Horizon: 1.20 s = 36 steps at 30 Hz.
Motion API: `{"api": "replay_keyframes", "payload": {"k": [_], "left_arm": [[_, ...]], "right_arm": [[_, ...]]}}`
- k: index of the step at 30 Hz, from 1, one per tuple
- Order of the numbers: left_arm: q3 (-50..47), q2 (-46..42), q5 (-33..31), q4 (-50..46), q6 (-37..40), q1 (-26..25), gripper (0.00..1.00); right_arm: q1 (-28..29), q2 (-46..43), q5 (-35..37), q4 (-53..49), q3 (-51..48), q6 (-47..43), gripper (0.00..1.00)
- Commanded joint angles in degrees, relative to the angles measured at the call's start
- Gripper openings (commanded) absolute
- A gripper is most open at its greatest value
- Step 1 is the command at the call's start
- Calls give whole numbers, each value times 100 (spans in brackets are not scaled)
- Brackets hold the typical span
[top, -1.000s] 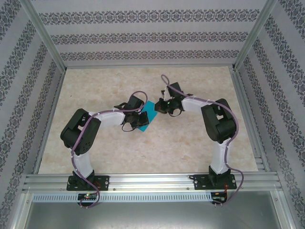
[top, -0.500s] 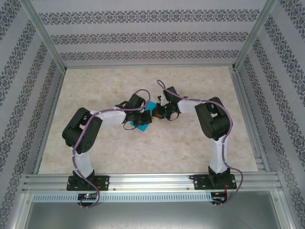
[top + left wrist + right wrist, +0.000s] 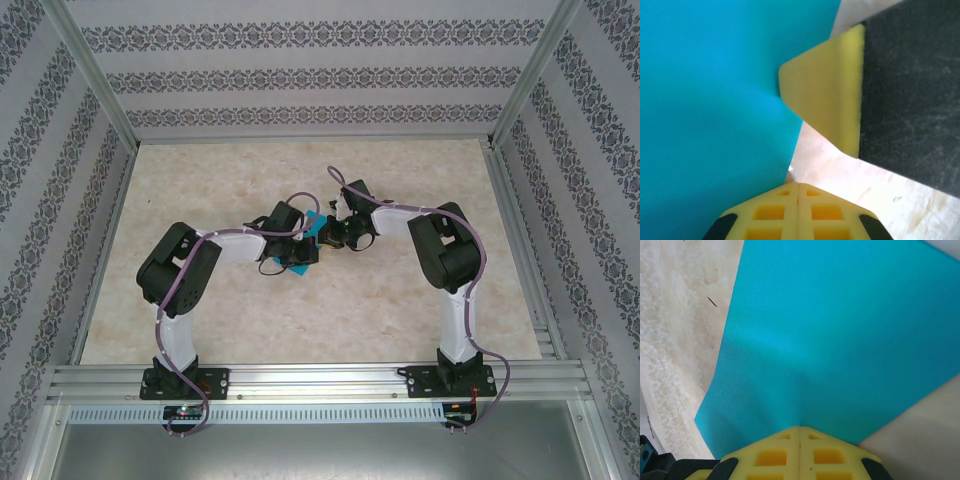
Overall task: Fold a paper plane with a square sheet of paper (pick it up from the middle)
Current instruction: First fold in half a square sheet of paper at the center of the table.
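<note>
The turquoise-blue square sheet of paper (image 3: 314,226) lies mid-table, mostly covered by both grippers. It spreads wide in the right wrist view (image 3: 840,330), with a faint ridge running up from my right gripper (image 3: 799,428), which is shut with the sheet pinched at its tip. The left wrist view has the sheet (image 3: 715,110) at the left. My left gripper (image 3: 798,184) is shut, its tip at the sheet's edge, and no paper is seen between its pads. The right gripper's yellow fingers (image 3: 825,100) touch the sheet from the right. From above, left gripper (image 3: 303,252) and right gripper (image 3: 330,236) nearly meet.
The pale marbled tabletop (image 3: 380,300) spreads around the arms. Aluminium frame rails (image 3: 310,378) run along the near edge and sides. Patterned walls (image 3: 300,75) close the back and both sides. Purple cables (image 3: 290,200) loop above the wrists.
The right gripper has moved left toward the left gripper, and less of the blue sheet shows from above. The left arm's elbow has shifted slightly right.
</note>
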Motion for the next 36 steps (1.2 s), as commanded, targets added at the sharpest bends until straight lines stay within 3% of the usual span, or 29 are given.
{"api": "replay_keyframes", "payload": {"k": [1,10,23,32,36], "left_arm": [[-461,-146,277,-18,384,175,0],[-1236,-423,848,529,504,372,0],[-1714,-849,822,-64,990,366,0],[-1236,-1859,274,-333,414,387,4],[-923,-2382,-659,-845,118,556,19]], "right_arm": [[-66,278,304,-303,9,-194,0],[-129,379,367,-435,13,-262,0],[-141,417,470,-602,111,-296,0],[-7,-126,489,-792,642,-400,0],[294,-530,887,-950,917,-413,5]]}}
